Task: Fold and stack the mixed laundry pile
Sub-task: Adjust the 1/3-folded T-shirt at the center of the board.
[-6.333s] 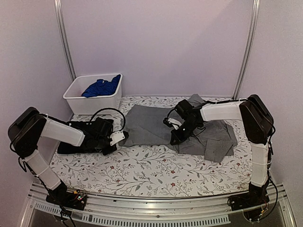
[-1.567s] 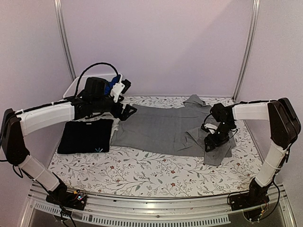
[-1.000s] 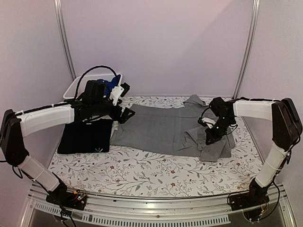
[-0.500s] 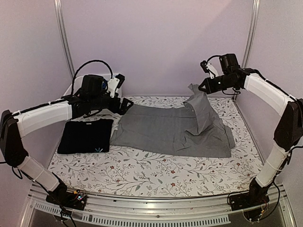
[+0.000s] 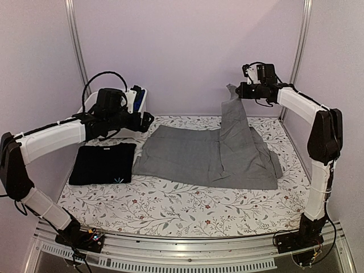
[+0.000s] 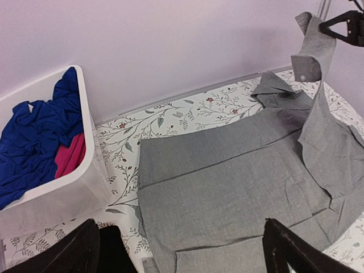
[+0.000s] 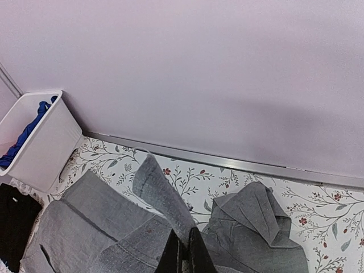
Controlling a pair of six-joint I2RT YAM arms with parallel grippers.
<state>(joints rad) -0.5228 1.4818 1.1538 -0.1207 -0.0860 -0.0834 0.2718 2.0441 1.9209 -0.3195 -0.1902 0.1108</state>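
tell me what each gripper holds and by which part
Right gripper pinches the grey shirt by the tip of its raised flap, maybe a sleeve. Left gripper is open, holding nothing.

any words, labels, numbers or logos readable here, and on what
No readable text anywhere.
On the black T-shirt: a small light mark by its near edge, a burst of short lines, no letters.
On the grey shirt and the bin: no print visible.
At the left arm's base: coloured specks, too small to read.

Hanging shirt (image 5: 233,131) blocks right — bin (image 6: 57,193) (white) left.
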